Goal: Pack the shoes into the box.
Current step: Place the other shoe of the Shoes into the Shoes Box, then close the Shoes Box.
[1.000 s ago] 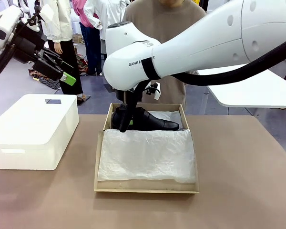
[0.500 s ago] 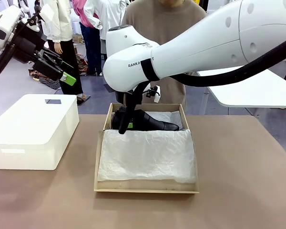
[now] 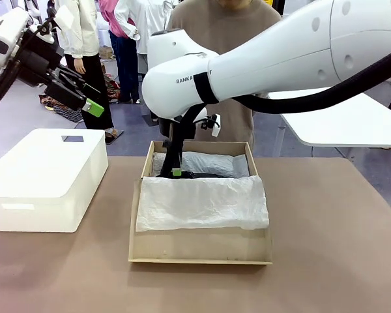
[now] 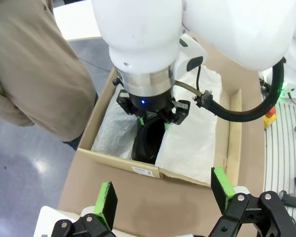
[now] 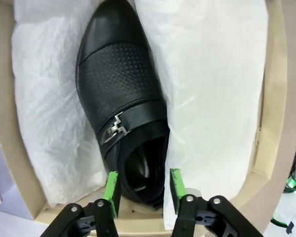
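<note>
One glossy black shoe point(image 5: 121, 89) with a small metal buckle lies in the brown cardboard box point(image 5: 274, 98), sunk between folds of white tissue paper point(image 5: 212, 74). My right gripper point(image 5: 143, 191) hangs over the heel end, its jaws apart with a green pad on either side of the heel. From the front, the right gripper point(image 3: 174, 171) reaches down into the far end of the box point(image 3: 199, 261), and just a dark strip of the shoe point(image 3: 205, 175) shows behind the tissue. My left gripper point(image 3: 91, 104) is raised at the far left, open and holding nothing. It looks down on the box point(image 4: 118, 160), the shoe point(image 4: 147, 145) and the right gripper point(image 4: 155, 118).
A larger white box point(image 3: 45, 176) stands on the table's left side. A person point(image 3: 215, 26) stands close behind the cardboard box at the far edge. The brown tabletop point(image 3: 332, 228) is bare to the right. The tissue point(image 3: 202, 202) covers the box's middle.
The right jaws have parted and the shoe has dropped from a raised, propped position down into the tissue. The front fold of tissue has pulled back, baring the box's near floor. The left arm stayed still.
</note>
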`<move>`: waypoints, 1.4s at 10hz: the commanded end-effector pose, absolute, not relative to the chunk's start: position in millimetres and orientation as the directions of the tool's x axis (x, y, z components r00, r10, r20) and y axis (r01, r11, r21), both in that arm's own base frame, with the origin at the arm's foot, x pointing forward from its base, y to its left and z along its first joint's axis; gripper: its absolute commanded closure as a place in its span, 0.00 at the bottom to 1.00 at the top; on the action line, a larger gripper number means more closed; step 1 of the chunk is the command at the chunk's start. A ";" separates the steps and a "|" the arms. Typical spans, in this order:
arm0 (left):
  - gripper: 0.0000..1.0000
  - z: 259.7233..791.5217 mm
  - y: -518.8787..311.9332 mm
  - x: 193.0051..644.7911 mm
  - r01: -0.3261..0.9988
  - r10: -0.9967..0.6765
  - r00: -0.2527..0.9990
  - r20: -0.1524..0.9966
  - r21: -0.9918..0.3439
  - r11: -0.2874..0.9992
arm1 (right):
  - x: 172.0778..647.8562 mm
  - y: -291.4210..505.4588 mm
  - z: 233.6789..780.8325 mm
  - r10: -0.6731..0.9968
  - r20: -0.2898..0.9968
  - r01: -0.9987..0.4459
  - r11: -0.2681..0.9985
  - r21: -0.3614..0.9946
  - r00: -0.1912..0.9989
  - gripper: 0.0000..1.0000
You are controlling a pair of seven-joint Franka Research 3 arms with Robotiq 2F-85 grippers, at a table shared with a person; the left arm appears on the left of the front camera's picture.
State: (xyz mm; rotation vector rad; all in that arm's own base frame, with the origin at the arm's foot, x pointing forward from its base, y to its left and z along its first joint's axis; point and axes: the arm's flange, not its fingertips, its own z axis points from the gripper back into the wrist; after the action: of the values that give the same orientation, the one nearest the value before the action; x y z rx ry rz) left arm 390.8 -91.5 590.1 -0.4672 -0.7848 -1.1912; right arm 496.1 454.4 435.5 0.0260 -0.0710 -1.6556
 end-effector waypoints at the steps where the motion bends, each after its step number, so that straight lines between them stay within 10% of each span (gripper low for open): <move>1: 0.00 589.6 -91.0 391.7 0.948 -0.630 0.135 0.765 0.086 0.307 | 502.1 452.1 454.6 -0.995 0.022 0.993 -0.094 0.068 -0.096 0.00; 11: 0.00 589.6 -91.0 391.7 0.948 -0.630 0.135 0.765 0.086 0.307 | 503.5 453.3 470.6 -0.995 0.028 0.993 -0.098 0.068 -0.100 0.00; 14: 0.00 589.6 -91.0 391.7 0.948 -0.630 0.135 0.765 0.086 0.307 | 495.9 415.7 515.0 -0.996 -0.003 0.991 0.085 0.100 0.086 0.00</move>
State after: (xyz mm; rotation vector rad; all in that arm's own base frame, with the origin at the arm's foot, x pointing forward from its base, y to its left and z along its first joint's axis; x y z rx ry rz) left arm 390.9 -91.5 590.1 -0.4671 -0.7848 -1.1914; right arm 503.9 441.1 500.9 0.0673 -0.0890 -1.5827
